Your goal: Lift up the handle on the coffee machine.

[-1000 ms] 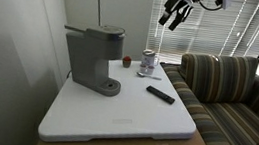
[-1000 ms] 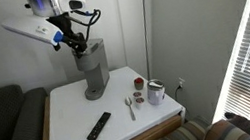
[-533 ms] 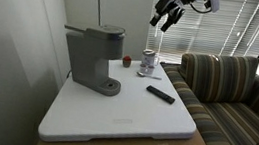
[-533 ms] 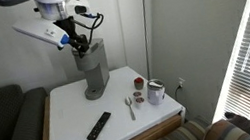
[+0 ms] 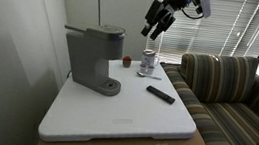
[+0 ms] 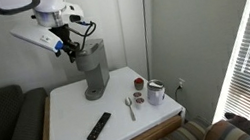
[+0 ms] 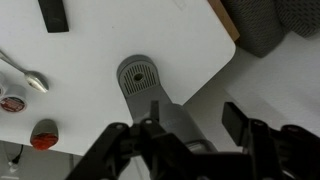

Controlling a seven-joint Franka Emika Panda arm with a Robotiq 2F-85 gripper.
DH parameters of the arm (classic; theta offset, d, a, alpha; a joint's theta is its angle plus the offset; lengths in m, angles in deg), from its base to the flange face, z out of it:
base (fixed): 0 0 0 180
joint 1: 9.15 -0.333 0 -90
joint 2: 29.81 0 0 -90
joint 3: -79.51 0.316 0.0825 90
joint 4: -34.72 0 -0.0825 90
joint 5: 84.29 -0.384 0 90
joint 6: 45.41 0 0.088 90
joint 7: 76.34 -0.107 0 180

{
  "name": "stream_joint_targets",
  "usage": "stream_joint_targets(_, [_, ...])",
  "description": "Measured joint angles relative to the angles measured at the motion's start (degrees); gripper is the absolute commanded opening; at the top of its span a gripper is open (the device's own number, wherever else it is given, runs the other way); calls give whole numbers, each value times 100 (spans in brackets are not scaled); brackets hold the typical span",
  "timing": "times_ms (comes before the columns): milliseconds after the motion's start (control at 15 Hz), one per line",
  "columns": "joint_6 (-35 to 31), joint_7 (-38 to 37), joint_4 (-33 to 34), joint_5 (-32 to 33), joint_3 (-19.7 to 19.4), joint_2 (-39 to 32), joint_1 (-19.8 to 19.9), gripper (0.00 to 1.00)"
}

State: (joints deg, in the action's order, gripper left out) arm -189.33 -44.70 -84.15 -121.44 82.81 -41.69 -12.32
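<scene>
1. claw (image 7: 180,122) fills the bottom of the wrist view. its fingers (image 7: 236,118) are spread wide, with nothing between them.
2. directly under it is the coffee machine (image 7: 172,108), seen from above. its grey body shows in the gap between the fingers, and the round base plate (image 7: 138,75) lies beyond.
3. in an exterior view the claw (image 5: 154,25) hangs in the air, higher than the machine (image 5: 93,58) and off to its side toward the blinds (image 5: 241,27). it touches nothing.
4. the handle (image 5: 103,29) is the machine's top piece. it lies down flat on the head and is not lifted.
5. the machine stands at the back of the white counter (image 5: 114,116), close to the wall.
6. the remote (image 5: 161,94) lies flat on the counter, apart from the machine. the spoon (image 5: 149,77) is behind it.
7. the metal cup (image 5: 148,60) stands upright at the far edge, with a small red pod (image 5: 126,59) beside it.
8. in an exterior view the claw (image 6: 67,47) looks close to the machine's top (image 6: 89,48). i can't judge the gap from this angle.
9. a striped couch (image 5: 224,85) sits beside the counter.
</scene>
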Motion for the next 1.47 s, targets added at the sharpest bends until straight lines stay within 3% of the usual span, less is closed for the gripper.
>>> stream_joint_targets(333, [-93, -144, 345, -226, 180, -432, 115, 3])
stream_joint_targets(400, [-169, -154, 425, -241, 210, -522, 139, 0])
stream_joint_targets(933, [-547, -152, 943, 42, 420, -1114, 239, 0])
stream_joint_targets(1467, [-771, -138, 1127, 402, 693, -1209, 498, 0])
